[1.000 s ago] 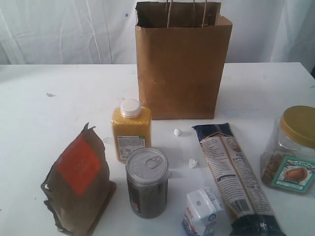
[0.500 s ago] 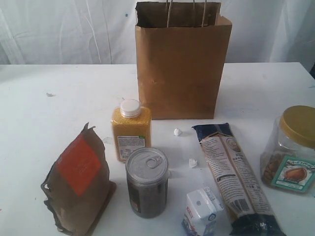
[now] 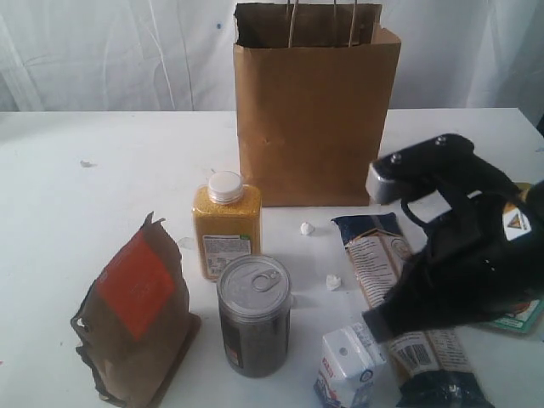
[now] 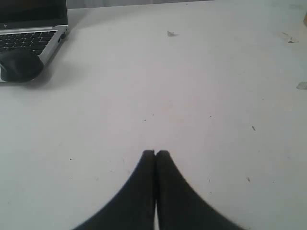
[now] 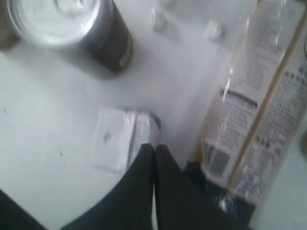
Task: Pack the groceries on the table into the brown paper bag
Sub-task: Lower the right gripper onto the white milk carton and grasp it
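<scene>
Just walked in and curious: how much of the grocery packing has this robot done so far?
Nothing looks packed yet: pouch, bottle, can, carton and pasta packet sit on the table outside the brown paper bag; the arm mostly hides the jar. In hand: nothing; the right gripper hovers shut near the carton, the left gripper shut over bare table. All packing remains.

Right arm (image 3: 463,255): black and bulky, it enters from the right edge and slants down toward the near middle of the scene.
Black block (image 3: 425,161): it has a grey end face and sits on the arm's far side.
Right gripper (image 5: 154,148): fingers pressed together with nothing between them, tips aimed leftward and near.
Left gripper (image 4: 156,154): fingers pressed together, holding nothing.
</scene>
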`<move>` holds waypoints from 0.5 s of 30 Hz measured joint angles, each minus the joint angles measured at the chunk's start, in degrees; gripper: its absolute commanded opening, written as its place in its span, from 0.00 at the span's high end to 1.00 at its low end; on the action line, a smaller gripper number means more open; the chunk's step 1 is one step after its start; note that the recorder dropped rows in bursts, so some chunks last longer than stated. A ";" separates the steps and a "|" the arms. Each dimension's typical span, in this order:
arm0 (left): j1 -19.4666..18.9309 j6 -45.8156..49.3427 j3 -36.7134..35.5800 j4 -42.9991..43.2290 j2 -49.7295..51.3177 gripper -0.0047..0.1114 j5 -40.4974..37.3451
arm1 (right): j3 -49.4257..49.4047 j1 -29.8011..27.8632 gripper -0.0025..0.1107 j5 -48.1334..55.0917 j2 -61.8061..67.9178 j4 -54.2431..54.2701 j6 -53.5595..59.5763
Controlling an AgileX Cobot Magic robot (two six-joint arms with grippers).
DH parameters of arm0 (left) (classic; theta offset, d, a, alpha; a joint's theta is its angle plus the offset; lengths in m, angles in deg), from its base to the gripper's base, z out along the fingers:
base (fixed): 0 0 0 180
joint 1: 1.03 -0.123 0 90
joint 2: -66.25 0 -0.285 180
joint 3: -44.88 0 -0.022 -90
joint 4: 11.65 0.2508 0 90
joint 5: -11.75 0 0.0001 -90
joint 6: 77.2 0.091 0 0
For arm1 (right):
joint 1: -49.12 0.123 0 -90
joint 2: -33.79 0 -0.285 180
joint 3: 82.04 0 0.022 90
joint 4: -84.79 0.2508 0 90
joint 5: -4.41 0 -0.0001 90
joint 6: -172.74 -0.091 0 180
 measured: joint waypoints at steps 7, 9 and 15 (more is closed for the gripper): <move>0.00 0.00 0.00 0.00 0.00 0.96 0.00 | 0.00 0.37 0.98 -9.91 0.36 2.67 -1.44; 0.00 0.00 0.00 0.00 0.00 0.96 0.00 | 0.00 0.37 0.98 -11.10 0.77 2.67 -1.54; 0.00 0.00 0.00 0.00 0.00 0.96 0.00 | 0.00 0.37 0.91 -12.58 1.21 2.67 -2.48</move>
